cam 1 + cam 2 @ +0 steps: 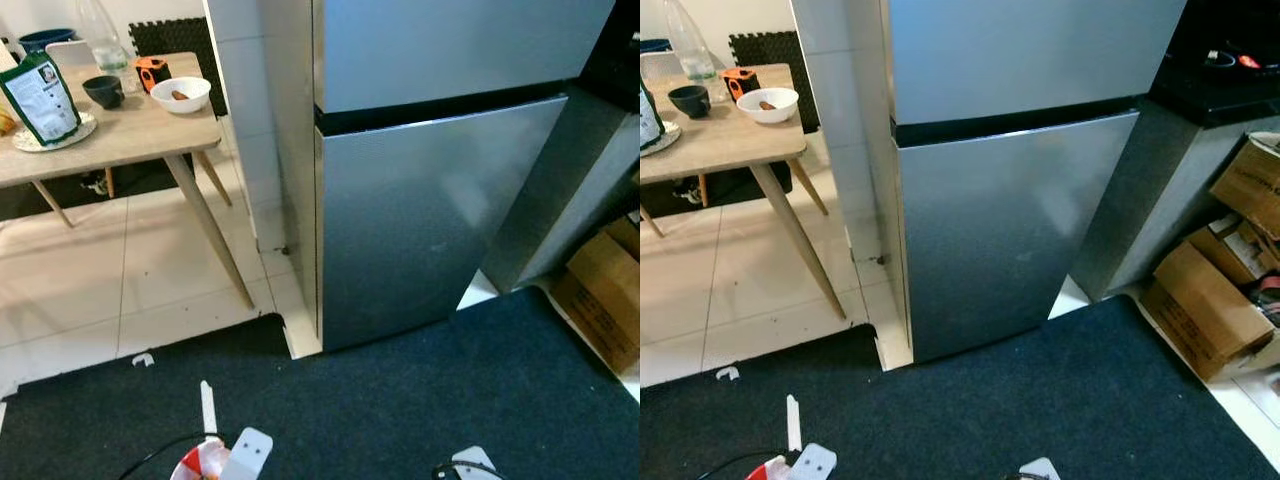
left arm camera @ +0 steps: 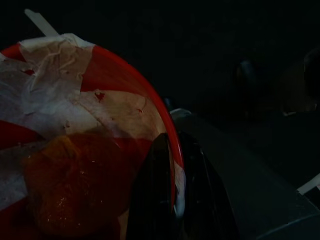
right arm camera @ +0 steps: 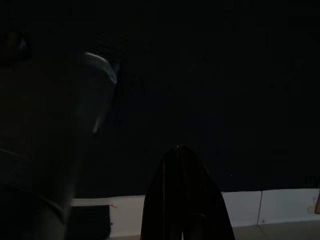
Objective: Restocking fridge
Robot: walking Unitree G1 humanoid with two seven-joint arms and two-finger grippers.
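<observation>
The steel fridge stands straight ahead with its upper door and lower door both closed. My left gripper is low at my left side, shut on the rim of a red bowl. One finger is inside the rim and the other outside. The bowl is lined with white paper and holds an orange piece of food. An edge of the bowl shows at the bottom of the left eye view. My right gripper hangs in shade over the dark carpet, its fingers together and holding nothing.
A wooden table at the left carries a white bowl, a dark bowl, a green bag and a bottle. Cardboard boxes sit right of the fridge below a dark counter. Dark carpet covers the floor ahead.
</observation>
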